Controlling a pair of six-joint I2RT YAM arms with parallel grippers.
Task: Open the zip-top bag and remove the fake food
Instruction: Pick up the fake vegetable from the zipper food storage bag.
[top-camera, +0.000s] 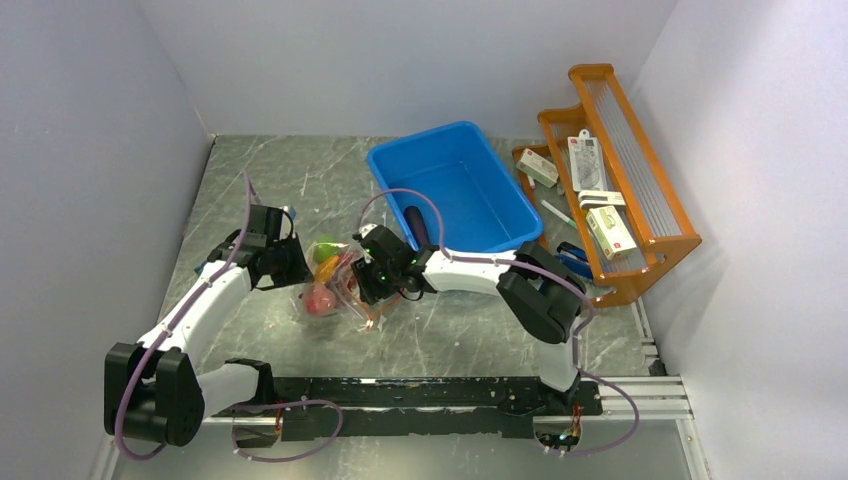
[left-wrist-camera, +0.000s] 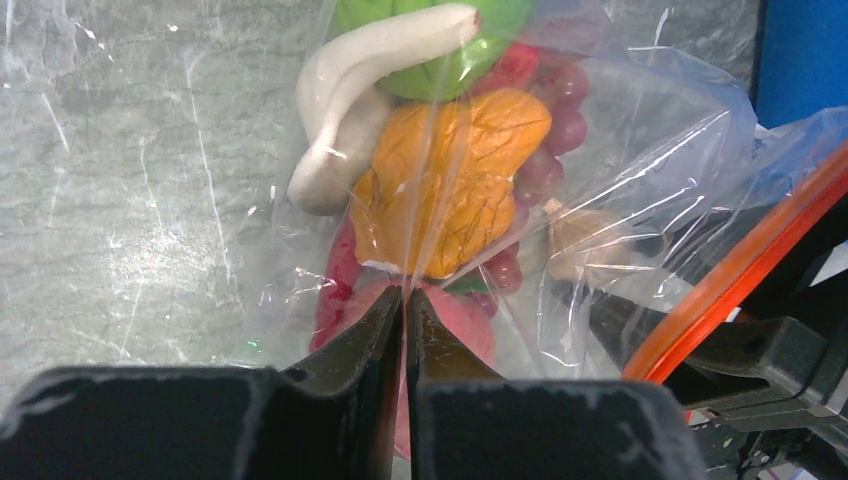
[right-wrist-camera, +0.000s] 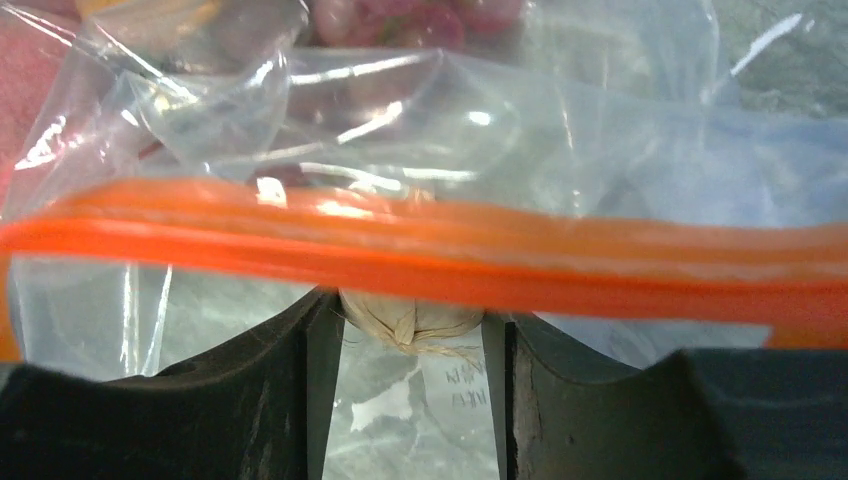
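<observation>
The zip-top bag (top-camera: 340, 283) lies crumpled on the marble table between my two grippers, clear with an orange zip strip (right-wrist-camera: 420, 250). Fake food shows through it: a green ball (left-wrist-camera: 440, 45), an orange piece (left-wrist-camera: 450, 185), dark red grapes (left-wrist-camera: 555, 130), a pink peach (left-wrist-camera: 460, 325) and a white curved piece (left-wrist-camera: 345, 110). My left gripper (left-wrist-camera: 405, 297) is shut on a fold of the bag's film at its left side. My right gripper (right-wrist-camera: 410, 338) reaches under the zip strip, its fingers closed against both sides of a beige bulb (right-wrist-camera: 400, 312).
A blue bin (top-camera: 500, 235) stands just behind the right gripper, with a dark elongated piece (top-camera: 415, 222) inside. An orange wooden rack (top-camera: 655, 215) with small boxes sits at the far right. Grey walls close in the table on three sides.
</observation>
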